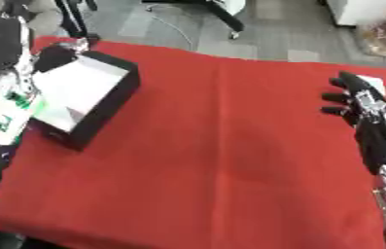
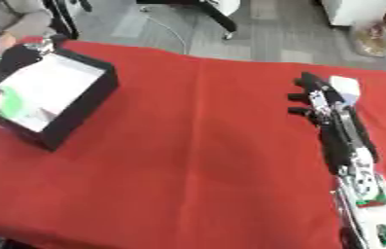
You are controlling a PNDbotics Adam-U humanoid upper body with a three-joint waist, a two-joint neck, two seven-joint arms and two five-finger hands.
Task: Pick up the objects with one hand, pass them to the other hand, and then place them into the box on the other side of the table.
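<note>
A black box point(image 1: 111, 104) with a white inside stands on the red cloth at the left. My left arm runs up the left edge beside it, and the left hand point(image 1: 54, 56) shows as a dark shape at the box's far left corner. Near the right edge lies a small white object point(image 2: 345, 89). My right hand point(image 2: 315, 99) reaches up from the lower right and sits just left of that object, held well above the table, clear of it. Its fingers point(image 2: 299, 96) stick out to the left, relaxed and apart, with nothing between them.
The red cloth point(image 1: 221, 146) covers the table, and its middle lies between the box and my right hand. Beyond the far edge are a grey floor, chair legs point(image 1: 221, 17) and a bag point(image 1: 379, 36) at the upper right.
</note>
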